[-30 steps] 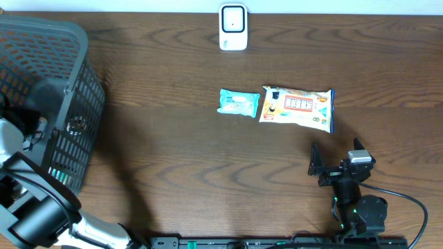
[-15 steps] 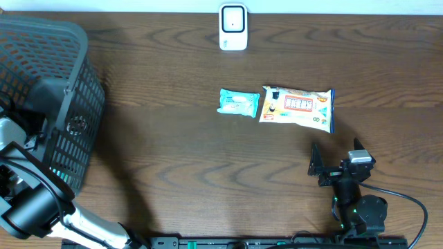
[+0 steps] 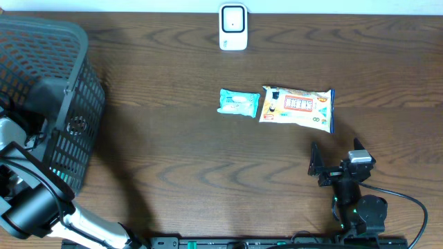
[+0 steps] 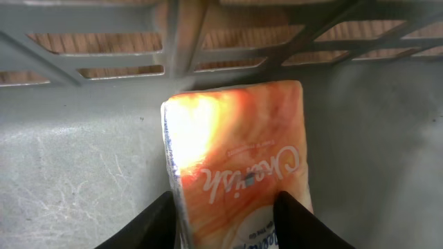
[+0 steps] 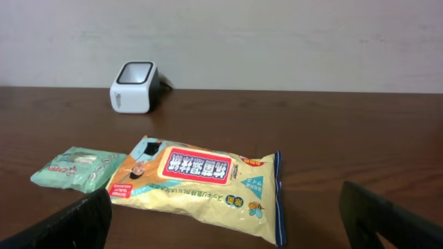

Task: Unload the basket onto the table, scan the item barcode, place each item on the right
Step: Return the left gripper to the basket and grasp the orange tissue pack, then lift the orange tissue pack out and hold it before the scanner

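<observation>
The left claw [image 4: 225,197] reaches down inside the basket [image 3: 48,90], its two dark fingers [image 4: 160,220] standing apart on either side of the near end of an orange packet [image 4: 235,152]. The fingers sit right against the packet's long edges, but I cannot tell whether they are pressing on it or only flanking it. The orange packet lies flat on the grey basket floor, its far end close to the slatted wall, with a bright glare across its upper left part and white script lettering on its face. The basket stands at the left edge of the counter [image 3: 173,159], and in the overhead view the left arm covers its near side.

The right claw [image 5: 221,207] is held raised and nearly level near the counter's front edge, right of the middle, its fingers spread wide with nothing between them. Just beyond it a long yellow packet [image 3: 296,108] with a red label lies flat near the middle of the counter. A small teal packet [image 3: 239,102] lies just beside the yellow one's left end. Further out, the white scanner [image 3: 233,28] stands at the middle of the far edge, well apart from both packets and from the basket.
</observation>
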